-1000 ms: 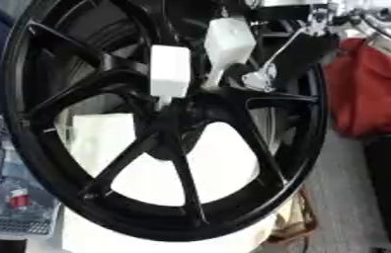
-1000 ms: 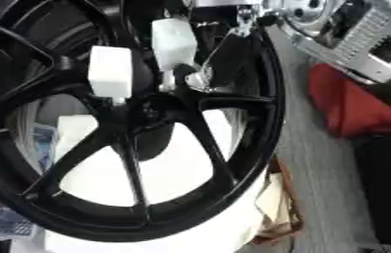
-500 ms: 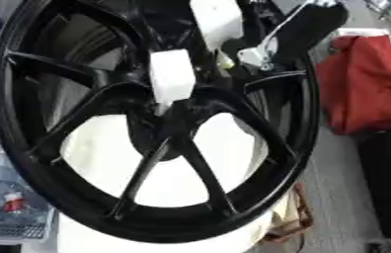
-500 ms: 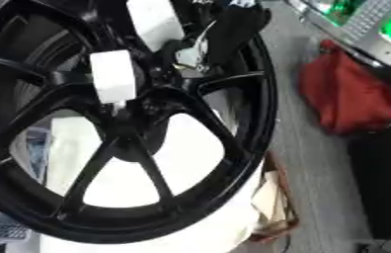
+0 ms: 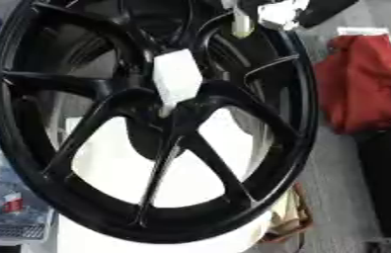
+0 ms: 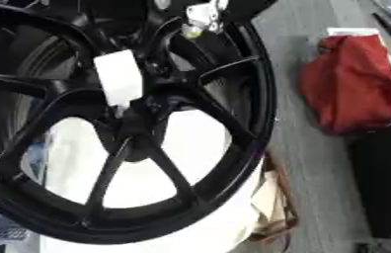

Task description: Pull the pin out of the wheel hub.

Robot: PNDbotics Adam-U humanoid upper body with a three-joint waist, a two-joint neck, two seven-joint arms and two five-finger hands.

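We see the black wheel filling the view, tilted, w/ a white block-shaped pin still stuck in near the hub centre. Our right hand sits at the top edge by the rim — fingers blurred, can't tell if apart or clamped. Red bag lies well apart on the floor.

Even, fairly bright lighting; motion blur softens everything. Faint sheen on the black wheel spokes; white block nearly overexposed.
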